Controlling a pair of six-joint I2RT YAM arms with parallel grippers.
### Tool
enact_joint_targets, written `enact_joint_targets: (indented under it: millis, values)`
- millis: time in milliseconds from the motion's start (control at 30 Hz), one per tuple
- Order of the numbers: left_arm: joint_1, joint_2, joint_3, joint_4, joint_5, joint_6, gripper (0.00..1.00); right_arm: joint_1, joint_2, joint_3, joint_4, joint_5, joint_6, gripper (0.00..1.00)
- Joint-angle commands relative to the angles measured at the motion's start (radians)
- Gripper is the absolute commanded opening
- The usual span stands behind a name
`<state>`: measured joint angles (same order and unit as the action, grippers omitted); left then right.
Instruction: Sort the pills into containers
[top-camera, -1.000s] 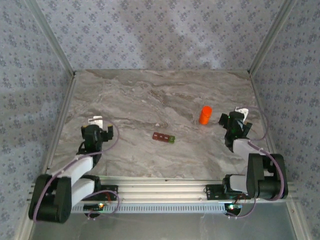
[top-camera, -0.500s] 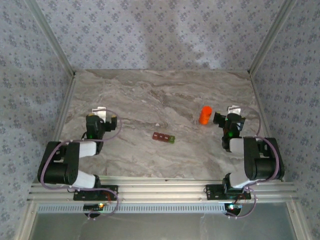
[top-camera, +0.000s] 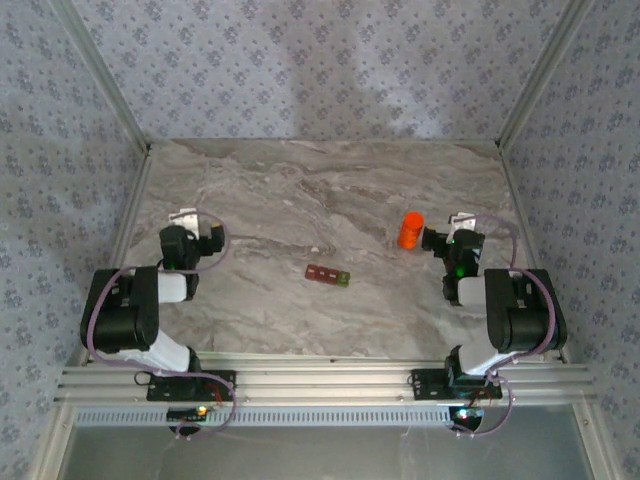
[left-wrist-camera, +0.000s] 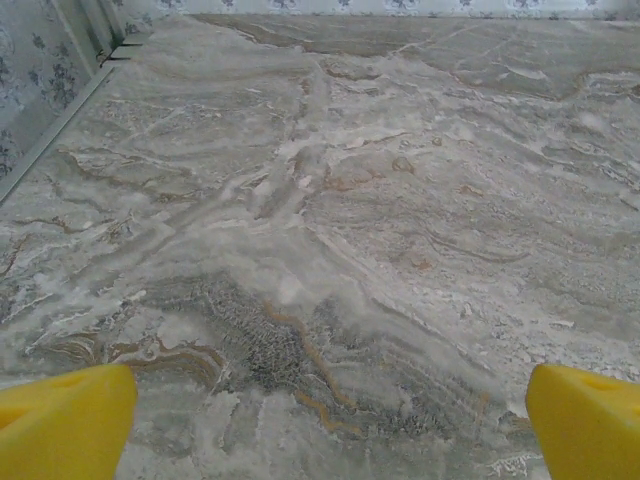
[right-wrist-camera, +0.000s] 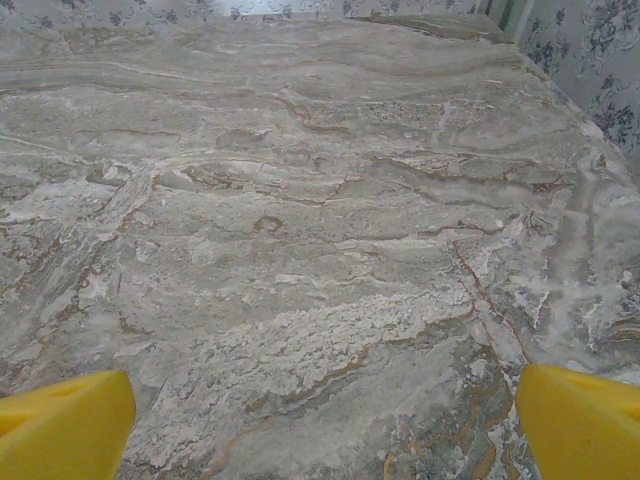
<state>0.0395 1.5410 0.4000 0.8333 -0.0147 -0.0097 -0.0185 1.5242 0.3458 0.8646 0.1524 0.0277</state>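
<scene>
The containers (top-camera: 327, 274) are a short dark red-brown strip with a green right end, lying flat at the table's middle. An orange bottle (top-camera: 410, 230) stands upright to their right and farther back. No pills can be made out. My left gripper (top-camera: 195, 228) is at the left side, well apart from the strip, open, with yellow fingertips (left-wrist-camera: 60, 420) wide over bare marble. My right gripper (top-camera: 447, 228) is just right of the bottle, open too, its yellow fingertips (right-wrist-camera: 585, 420) spread with nothing between them.
The marble table (top-camera: 300, 190) is fenced by patterned walls on three sides with metal corner posts (top-camera: 120, 90). An aluminium rail (top-camera: 320, 375) carrying both arm bases runs along the near edge.
Both arms have reached forward, elbows moved away from their bases. The left gripper has moved farther back. The right gripper has shifted left, closer to the bottle. The strip and bottle have not moved.
</scene>
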Motion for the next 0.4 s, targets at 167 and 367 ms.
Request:
enact_joint_targets:
  millis: [167, 367]
  values:
    - [-0.011, -0.002, 0.008, -0.005, 0.018, -0.013, 1.0, 0.01, 0.007, 0.022, 0.007, 0.013, -0.031, 1.0]
    - [-0.01, -0.002, 0.009, -0.003, 0.018, -0.013, 1.0, 0.003, 0.007, 0.021, 0.011, -0.005, -0.029, 1.0]
